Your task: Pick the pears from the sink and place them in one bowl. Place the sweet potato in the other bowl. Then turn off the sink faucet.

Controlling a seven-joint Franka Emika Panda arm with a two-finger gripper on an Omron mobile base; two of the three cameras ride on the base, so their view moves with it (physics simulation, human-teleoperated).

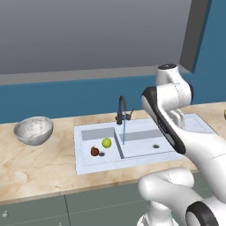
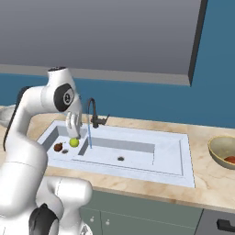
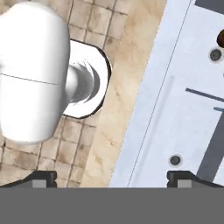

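Note:
In the left basin of the pale sink (image 1: 141, 146) lie a yellow-green pear (image 1: 106, 142) and a brown pear (image 1: 94, 151). The black faucet (image 1: 121, 108) runs a thin blue stream (image 1: 124, 131) into the right basin, beside the divider. From the right base view, my gripper (image 2: 74, 134) hangs open and empty high up, well away from the green pear (image 2: 74, 142), with the brown pear (image 2: 58, 147) to its left. An orange-red sweet potato (image 2: 230, 159) lies in the bowl (image 2: 219, 146) on the right counter. In the hand view, the gripper (image 3: 111, 179) points down over the sink (image 3: 183, 122), with the brown pear (image 3: 221, 38) at the edge.
A grey speckled bowl (image 1: 33, 130) stands on the counter left of the sink. My own arm crosses in front of the right basin in the left base view. A blue wall backs the counter, and cabinets hang overhead. Drains (image 3: 175, 159) mark each basin.

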